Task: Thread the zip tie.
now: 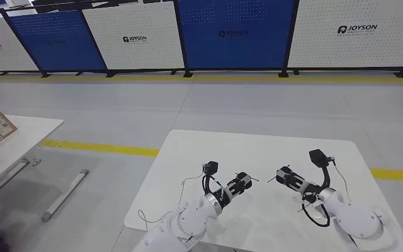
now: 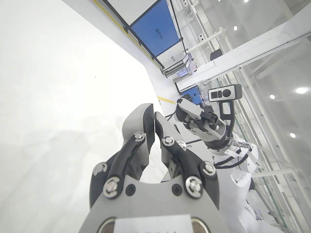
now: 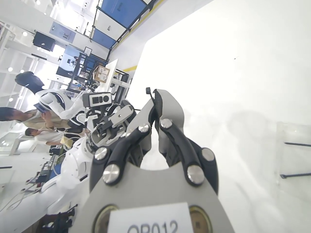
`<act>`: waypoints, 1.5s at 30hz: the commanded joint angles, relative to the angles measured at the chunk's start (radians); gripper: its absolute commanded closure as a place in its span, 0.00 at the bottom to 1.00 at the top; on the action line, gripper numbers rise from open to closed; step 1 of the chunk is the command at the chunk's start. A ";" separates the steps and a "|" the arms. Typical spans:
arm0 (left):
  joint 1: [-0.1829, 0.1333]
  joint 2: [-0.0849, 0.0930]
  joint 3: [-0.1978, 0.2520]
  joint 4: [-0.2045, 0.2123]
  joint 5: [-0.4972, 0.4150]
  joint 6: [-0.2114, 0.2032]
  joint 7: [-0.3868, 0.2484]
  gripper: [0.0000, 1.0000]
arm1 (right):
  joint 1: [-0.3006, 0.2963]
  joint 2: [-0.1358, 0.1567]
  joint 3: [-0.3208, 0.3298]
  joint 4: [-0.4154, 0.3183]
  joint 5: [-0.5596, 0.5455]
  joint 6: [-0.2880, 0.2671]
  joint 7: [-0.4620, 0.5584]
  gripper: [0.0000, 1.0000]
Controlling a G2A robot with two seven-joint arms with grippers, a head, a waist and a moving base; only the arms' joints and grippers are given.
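Note:
My right gripper point(image 3: 153, 98) is shut on a thin black zip tie point(image 3: 148, 91), whose square head sticks out past the fingertips. My left gripper point(image 2: 154, 115) is shut too, with a small black bit of zip tie point(image 2: 152, 116) pinched at its tips. In the top view the left gripper point(image 1: 244, 182) and the right gripper point(image 1: 282, 176) face each other a short gap apart above the near part of the white table point(image 1: 264, 148). A thin black strip point(image 1: 271, 179) pokes out of the right one. I cannot tell whether both grippers hold the same tie.
A clear tray point(image 3: 291, 132) with two spare black zip ties point(image 3: 297, 144) lies on the table beside my right arm. The table's near-left edge point(image 1: 135, 217) lies close to the left arm. Another white table point(image 1: 28, 132) stands far left.

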 commanded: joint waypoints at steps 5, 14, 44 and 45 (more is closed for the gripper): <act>0.000 0.000 0.000 0.000 0.000 0.000 0.000 1.00 | 0.025 -0.008 -0.025 0.018 -0.007 0.007 0.007 1.00; 0.000 0.000 0.000 0.000 0.000 0.000 0.000 1.00 | 0.025 -0.008 -0.025 0.018 -0.007 0.007 0.007 1.00; 0.000 0.000 0.000 0.000 0.000 0.000 0.000 1.00 | -0.159 -0.002 0.070 -0.042 -0.021 -0.185 -0.199 1.00; 0.000 0.000 0.000 0.000 0.000 0.000 0.000 1.00 | -0.172 -0.003 0.069 -0.046 -0.033 -0.189 -0.216 1.00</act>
